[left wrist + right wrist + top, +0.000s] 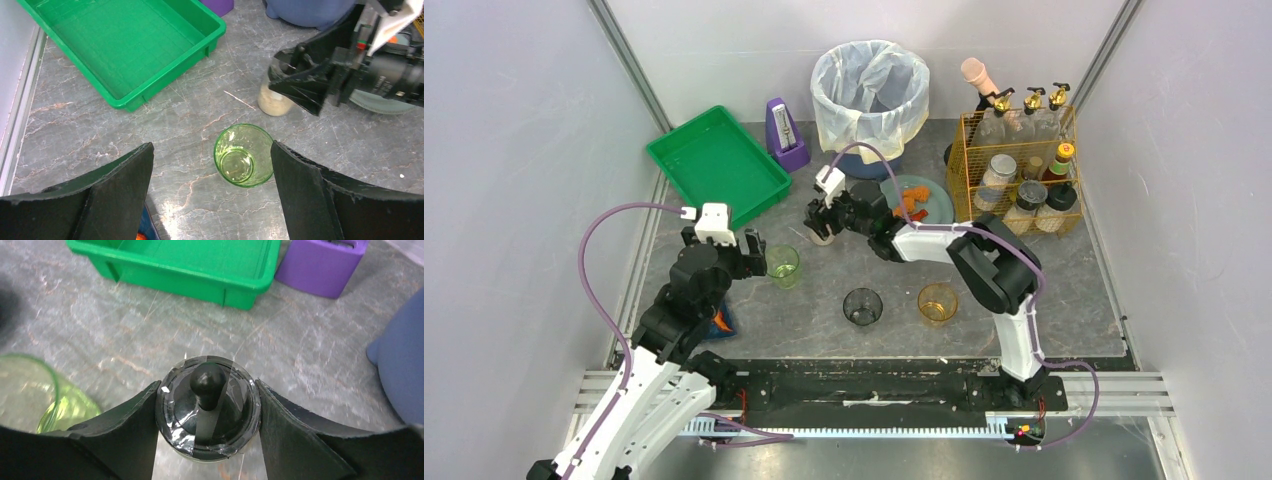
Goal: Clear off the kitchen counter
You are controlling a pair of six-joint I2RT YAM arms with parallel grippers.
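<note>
The right gripper is clamped on a small jar with a black knobbed lid, one finger pressed to each side. The jar seems to stand on the kitchen counter, the marbled grey slab running from the arms' rail to the back wall. The left gripper is spread wide and holds nothing. It hangs over a green glass that stands well below its fingers, touching neither of them. To my eye the clearing has hardly got going. The green tray at the back left is empty, while the green glass, a dark glass, an amber glass and a plate of orange bits are all out on the stone. The wire basket at the back right is already crowded with bottles. For room, the two grippers are near each other, so whichever lifts first has little slack on that side. There is bare stone between the jar and the tray, though the tray's near wall has to be cleared. The tray's far corner sits hard by the left side rail, and the widest open patch lies right of the amber glass.
</note>
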